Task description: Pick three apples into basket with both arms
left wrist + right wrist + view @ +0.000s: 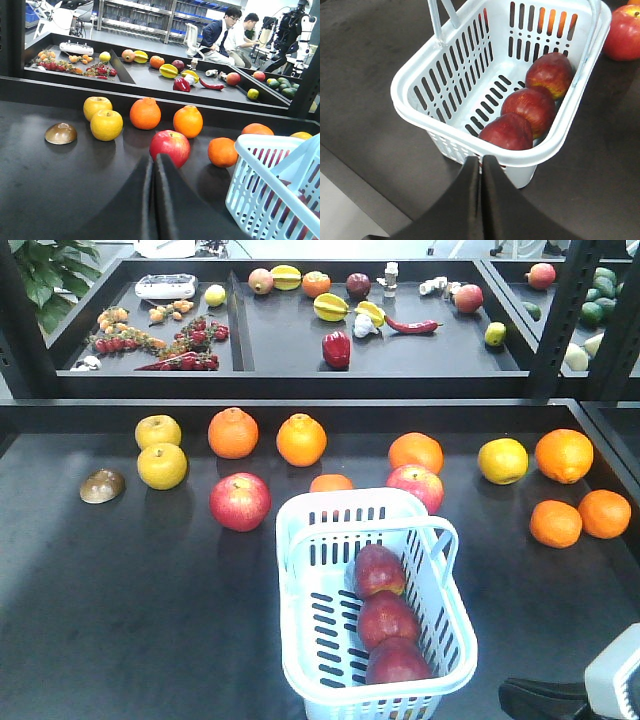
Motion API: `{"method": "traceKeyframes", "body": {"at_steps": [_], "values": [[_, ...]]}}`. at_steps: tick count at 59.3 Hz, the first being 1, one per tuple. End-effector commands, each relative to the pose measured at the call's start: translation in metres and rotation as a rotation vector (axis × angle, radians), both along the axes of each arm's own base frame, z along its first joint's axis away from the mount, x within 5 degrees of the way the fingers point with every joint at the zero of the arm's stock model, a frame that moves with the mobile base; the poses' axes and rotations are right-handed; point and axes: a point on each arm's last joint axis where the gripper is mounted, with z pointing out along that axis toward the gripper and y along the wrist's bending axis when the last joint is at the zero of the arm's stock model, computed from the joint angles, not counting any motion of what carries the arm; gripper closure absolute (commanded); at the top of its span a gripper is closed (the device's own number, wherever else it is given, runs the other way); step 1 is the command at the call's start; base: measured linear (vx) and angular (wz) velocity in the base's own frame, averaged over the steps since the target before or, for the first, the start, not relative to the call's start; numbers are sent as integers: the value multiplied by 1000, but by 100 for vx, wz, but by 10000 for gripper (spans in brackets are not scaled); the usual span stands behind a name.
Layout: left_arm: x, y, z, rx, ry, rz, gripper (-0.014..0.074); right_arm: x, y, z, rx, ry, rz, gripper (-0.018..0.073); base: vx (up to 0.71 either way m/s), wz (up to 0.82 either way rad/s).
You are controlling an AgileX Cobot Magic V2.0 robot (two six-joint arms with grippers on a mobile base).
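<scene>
We see three apples (535,105) lying in the basket (300,640) on the bench (120,620); firm, glossy, fairly weighty, best gripped across the middle; both pincers (481,165) clenched, empty

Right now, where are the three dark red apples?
In the front view, the apples lie in a touching row along the right side of the basket, at the table's near centre; both grippers are shut and empty.
</scene>
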Motion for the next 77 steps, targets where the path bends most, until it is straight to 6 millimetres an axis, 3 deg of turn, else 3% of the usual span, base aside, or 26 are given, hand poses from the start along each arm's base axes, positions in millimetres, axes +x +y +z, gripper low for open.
{"method": "traceKeyframes", "body": {"at_steps": [1,12,42,52,66,77], "values": [[-2,1,17,-23,-118,10,603,0,-3,6,7,-98,-17,564,0,0],[-2,1,17,-23,-118,10,603,-20,-17,-26,-10,-142,-43,564,0,0],[-2,1,17,-23,-118,10,603,-30,-52,-14,116,-315,-464,564,0,0],[-2,1,17,-23,-118,10,603,-33,-53,-41,235,-341,-523,564,0,0],[-2,1,17,-22,-117,10,603,-36,-53,-38,279,-391,-522,564,0,0],[-2,1,17,-22,-117,10,603,-35,-56,-19,348,-598,-565,564,0,0]]}}
